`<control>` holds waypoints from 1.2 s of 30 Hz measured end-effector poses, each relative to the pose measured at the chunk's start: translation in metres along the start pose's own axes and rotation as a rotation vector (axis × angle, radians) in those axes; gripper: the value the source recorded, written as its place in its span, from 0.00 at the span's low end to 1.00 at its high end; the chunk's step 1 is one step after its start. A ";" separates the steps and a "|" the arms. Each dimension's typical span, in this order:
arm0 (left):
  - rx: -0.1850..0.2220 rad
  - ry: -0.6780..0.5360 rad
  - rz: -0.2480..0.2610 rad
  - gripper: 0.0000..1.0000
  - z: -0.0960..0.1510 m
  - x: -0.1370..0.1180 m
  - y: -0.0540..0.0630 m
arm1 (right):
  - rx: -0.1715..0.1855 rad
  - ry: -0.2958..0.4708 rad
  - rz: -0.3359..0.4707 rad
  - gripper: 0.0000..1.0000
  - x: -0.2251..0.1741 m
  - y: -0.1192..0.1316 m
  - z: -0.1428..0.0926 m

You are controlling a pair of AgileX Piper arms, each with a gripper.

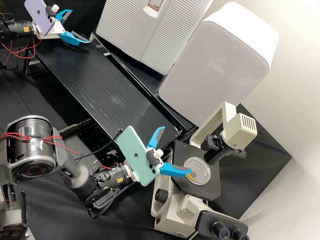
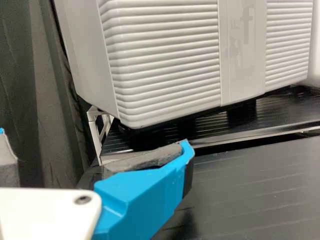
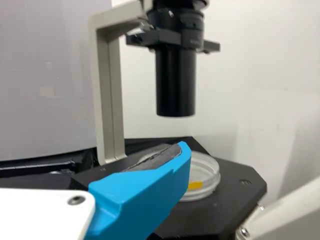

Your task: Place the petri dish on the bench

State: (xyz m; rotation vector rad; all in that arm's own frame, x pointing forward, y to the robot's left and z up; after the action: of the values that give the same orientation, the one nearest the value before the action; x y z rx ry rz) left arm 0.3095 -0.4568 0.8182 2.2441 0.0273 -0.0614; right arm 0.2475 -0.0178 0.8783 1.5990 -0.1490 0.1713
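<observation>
In the high view, the petri dish (image 1: 197,171) lies flat on the black stage (image 1: 211,185) of the inverted microscope (image 1: 174,214), beneath the condenser (image 1: 213,155), and has yet to be brought to the black bench (image 1: 106,87). The right gripper (image 1: 176,149) has its fingers spread wide, one tip overlapping the dish's near rim from this angle; whether they touch, I cannot tell. The likeliest trouble is a sideways nudge: should the arm swing in before both fingers straddle the dish, that one finger could shove it across the stage, perhaps over the edge. The left gripper (image 1: 80,26) waits apart, fingers also spread and nothing between them. In the left wrist view, its blue finger (image 2: 145,195) stands in front of the ribbed white cabinet (image 2: 165,60), so a careless sweep forward might knock that housing. In the right wrist view, the blue finger partly hides the dish and its yellow label (image 3: 195,185), making the grasp height hard to judge; a pinch too high could slip off the smooth, low wall, and lifting straight up before drawing clear could strike the condenser, tipping the dish or jolting it loose
</observation>
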 end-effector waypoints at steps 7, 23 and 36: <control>0.000 0.000 0.000 1.00 0.000 0.000 0.000 | -0.028 -0.074 0.006 1.00 0.005 0.000 0.020; 0.000 0.000 0.000 1.00 0.000 0.000 0.000 | -0.089 -0.169 0.069 1.00 0.023 -0.003 0.033; 0.000 0.000 0.000 1.00 0.000 0.000 0.000 | -0.156 -0.250 0.096 1.00 0.034 -0.011 0.043</control>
State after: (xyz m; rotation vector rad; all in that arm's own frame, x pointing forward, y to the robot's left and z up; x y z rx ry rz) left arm 0.3095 -0.4568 0.8182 2.2441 0.0273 -0.0614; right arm 0.2841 -0.0601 0.8726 1.4541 -0.4235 0.0317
